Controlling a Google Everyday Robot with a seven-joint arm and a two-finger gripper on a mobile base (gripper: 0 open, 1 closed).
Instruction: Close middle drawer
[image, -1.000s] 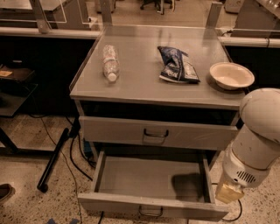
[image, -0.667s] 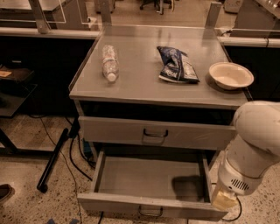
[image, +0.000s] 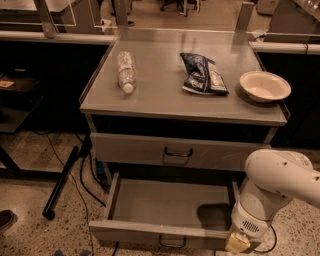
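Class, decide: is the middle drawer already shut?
No, the middle drawer stands pulled out, with the gripper by its front right corner.

The top (image: 165, 100) carries a bottle (image: 125, 71) lying left, a bag (image: 202, 75) in the middle, a bowl (image: 264, 86) right. The gripper (image: 237, 243) sits low, front right of it

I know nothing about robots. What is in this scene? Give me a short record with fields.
Open drawer: middle drawer, pulled out, tray bare
Its handle: small dark wire handle, centre of the front
Drawer above: taller-fronted drawer, looks shut
Cabinet top: water bottle lying on its side, chip bag, bowl
Gripper: gripper low at the open drawer's right front corner
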